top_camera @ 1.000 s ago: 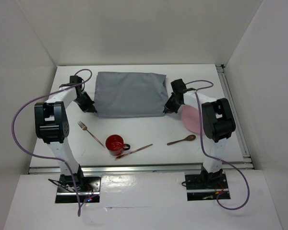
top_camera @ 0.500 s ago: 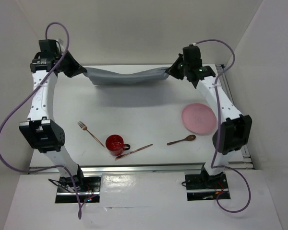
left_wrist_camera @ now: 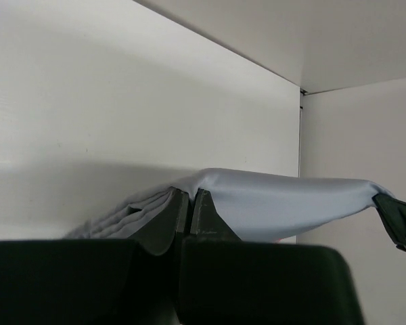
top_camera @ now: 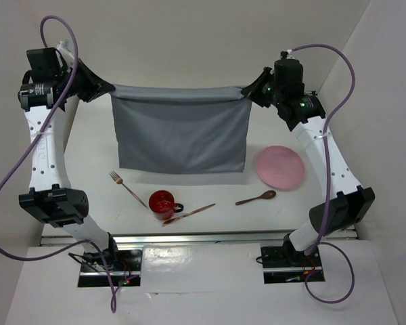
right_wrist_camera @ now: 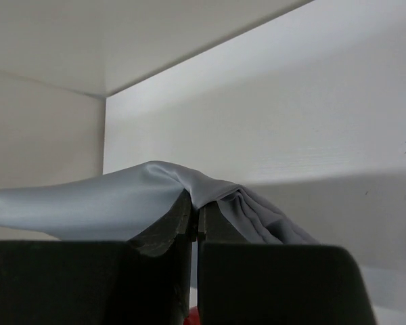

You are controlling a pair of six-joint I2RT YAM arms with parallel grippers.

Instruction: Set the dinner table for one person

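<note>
Hanging grey placemat (top_camera: 181,139), seemingly matte, above table (top_camera: 210,184).

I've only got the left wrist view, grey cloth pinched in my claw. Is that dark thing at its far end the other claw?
Observer: Yes, the right claw is shut on the other top corner of the placemat, which hangs spread between both arms.
Operator: What's in front of it?
Observer: A fork, red mug, thin copper utensil and spoon lie on the dinner table, nearer the bases.
Operator: Any plate?
Observer: A pink plate lies right of the cloth, apart from it.
</note>
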